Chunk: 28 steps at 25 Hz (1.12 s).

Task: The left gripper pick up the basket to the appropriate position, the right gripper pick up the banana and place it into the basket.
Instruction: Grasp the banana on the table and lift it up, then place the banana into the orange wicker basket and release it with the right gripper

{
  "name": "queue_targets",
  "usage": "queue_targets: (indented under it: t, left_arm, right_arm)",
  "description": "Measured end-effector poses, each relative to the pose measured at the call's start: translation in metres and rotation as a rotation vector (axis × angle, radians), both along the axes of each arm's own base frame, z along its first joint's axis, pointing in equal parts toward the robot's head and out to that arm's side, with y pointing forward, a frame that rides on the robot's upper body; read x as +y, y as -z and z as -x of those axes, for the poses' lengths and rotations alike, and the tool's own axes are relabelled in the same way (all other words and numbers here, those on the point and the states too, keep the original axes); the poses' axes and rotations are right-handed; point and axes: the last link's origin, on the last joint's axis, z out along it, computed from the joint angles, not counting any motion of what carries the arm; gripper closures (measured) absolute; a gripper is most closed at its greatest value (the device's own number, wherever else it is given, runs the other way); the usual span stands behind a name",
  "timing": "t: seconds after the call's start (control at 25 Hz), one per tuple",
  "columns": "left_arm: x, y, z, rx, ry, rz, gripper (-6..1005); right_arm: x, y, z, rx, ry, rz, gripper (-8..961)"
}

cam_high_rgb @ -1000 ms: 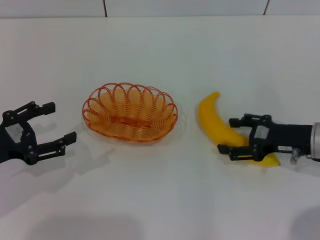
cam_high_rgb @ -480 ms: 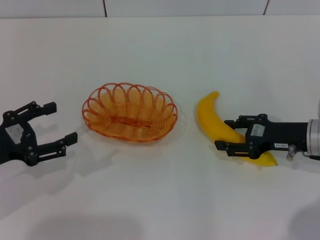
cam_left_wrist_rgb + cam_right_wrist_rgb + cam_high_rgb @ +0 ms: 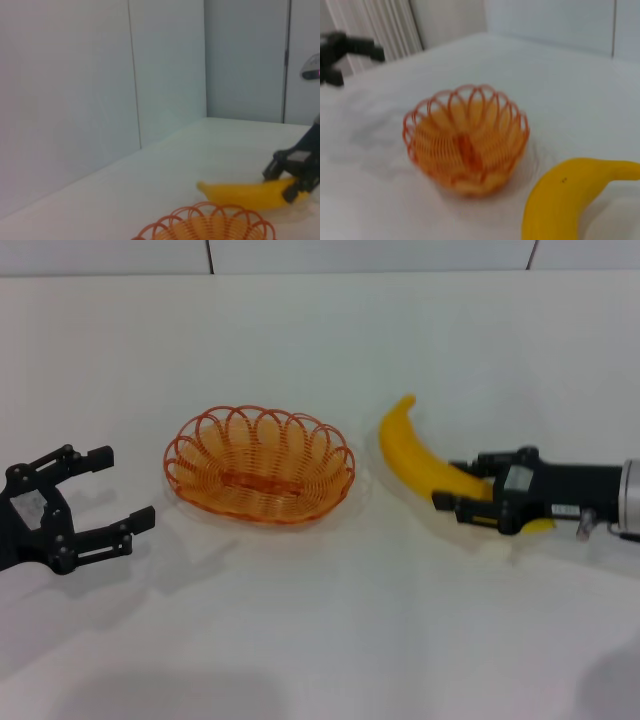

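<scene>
The orange wire basket (image 3: pixel 260 465) stands on the white table, left of centre; it also shows in the left wrist view (image 3: pixel 210 227) and the right wrist view (image 3: pixel 467 140). My left gripper (image 3: pixel 125 487) is open and empty, a short way left of the basket, apart from it. My right gripper (image 3: pixel 450 485) is shut on the lower half of the yellow banana (image 3: pixel 410 450), right of the basket. The banana's free tip points up and toward the basket. The banana also shows in the left wrist view (image 3: pixel 250 194) and the right wrist view (image 3: pixel 565 200).
The white table (image 3: pixel 320 640) spreads all around the basket. A pale panelled wall (image 3: pixel 370 255) runs along its far edge. The left gripper shows far off in the right wrist view (image 3: pixel 345 50).
My right gripper has closed on the banana and moved it up and a little left, toward the basket. The left arm and the basket have not moved.
</scene>
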Motion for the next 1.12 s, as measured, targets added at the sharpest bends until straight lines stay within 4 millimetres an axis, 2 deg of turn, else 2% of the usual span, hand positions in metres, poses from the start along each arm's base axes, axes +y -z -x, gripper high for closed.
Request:
queue_targets:
  t: [0.16, 0.28, 0.48, 0.72, 0.84, 1.12]
  left_arm:
    - [-0.001, 0.001, 0.001, -0.004, -0.017, 0.021, 109]
    - [-0.002, 0.002, 0.002, -0.003, -0.034, 0.044, 110]
    - [0.005, 0.004, 0.002, -0.019, -0.118, 0.136, 110]
    - [0.018, 0.005, -0.010, -0.104, -0.251, 0.312, 110]
    - [0.025, 0.008, -0.014, -0.091, -0.271, 0.341, 111]
    - [0.026, 0.010, -0.012, -0.071, -0.279, 0.344, 111]
  right_arm:
    - [0.009, -0.017, 0.020, 0.052, -0.102, -0.039, 461]
    - [0.017, -0.027, 0.044, 0.081, -0.227, -0.022, 461]
    - [0.033, -0.028, 0.088, 0.112, -0.424, 0.036, 463]
    - [0.042, -0.019, 0.112, 0.138, -0.527, 0.033, 464]
    - [0.043, -0.014, 0.117, 0.141, -0.560, 0.042, 463]
    - [0.054, 0.022, 0.136, 0.051, -0.617, 0.112, 464]
